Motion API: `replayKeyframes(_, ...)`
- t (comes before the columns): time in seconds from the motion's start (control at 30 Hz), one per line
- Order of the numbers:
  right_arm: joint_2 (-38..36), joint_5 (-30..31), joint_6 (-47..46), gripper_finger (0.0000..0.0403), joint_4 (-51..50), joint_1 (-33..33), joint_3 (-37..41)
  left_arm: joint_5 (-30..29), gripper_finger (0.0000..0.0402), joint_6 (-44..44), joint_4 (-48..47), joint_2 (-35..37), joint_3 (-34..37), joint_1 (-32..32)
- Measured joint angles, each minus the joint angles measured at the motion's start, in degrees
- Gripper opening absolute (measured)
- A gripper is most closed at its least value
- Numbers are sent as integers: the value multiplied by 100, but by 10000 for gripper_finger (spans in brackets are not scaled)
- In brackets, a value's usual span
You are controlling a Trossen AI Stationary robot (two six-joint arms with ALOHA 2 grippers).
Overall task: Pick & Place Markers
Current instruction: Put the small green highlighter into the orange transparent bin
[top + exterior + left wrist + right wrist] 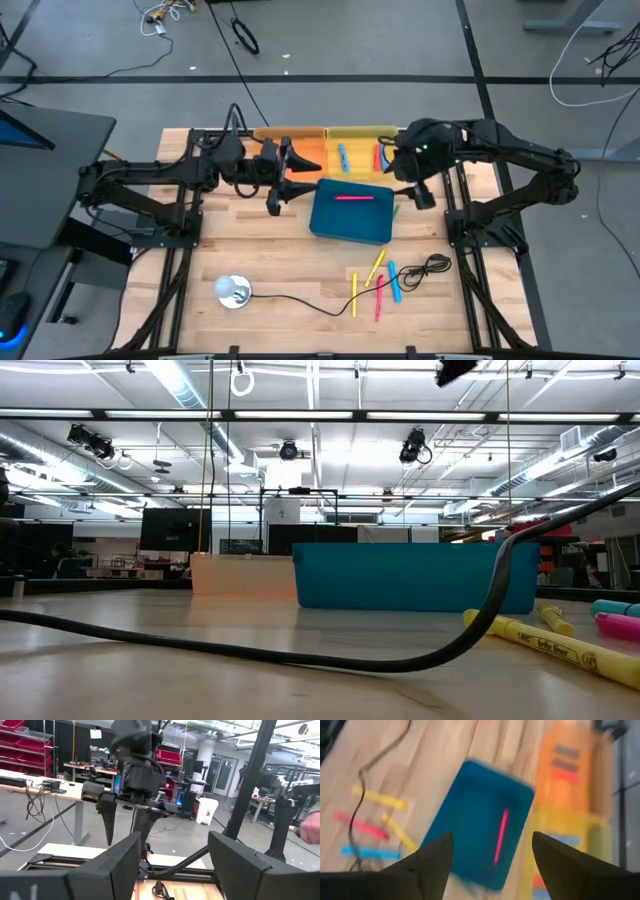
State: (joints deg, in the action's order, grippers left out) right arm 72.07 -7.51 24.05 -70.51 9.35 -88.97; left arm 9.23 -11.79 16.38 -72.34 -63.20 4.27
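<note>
One pink marker [354, 197] lies inside the blue bin [350, 222] at the middle of the wooden counter [270, 260]. Right tool [492, 851] hovers above it, fingers spread, holding nothing. Left tool [283, 177] waits beside the bin, fingers apart and empty. Several markers [376, 283] lie loose nearer the front edge.

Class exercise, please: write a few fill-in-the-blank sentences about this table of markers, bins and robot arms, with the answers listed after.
1. A single ____ marker lies inside the blue bin.
2. The right claw hovers ____ over that bin.
3. The thin black ____ snakes past the loose markers.
4. The orange bin touches the ____ bin.

Answers: pink; open; cable; yellow
</note>
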Motion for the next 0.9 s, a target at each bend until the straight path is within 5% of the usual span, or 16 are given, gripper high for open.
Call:
replayKeyframes(0.4,0,72,574,274,-1950,462,2,2,236,-4,0,0,-2,-2)
replayKeyframes(0.9,4,355,1199,274,-1886,775,460,212,236,-258,0,-2,-7,0)
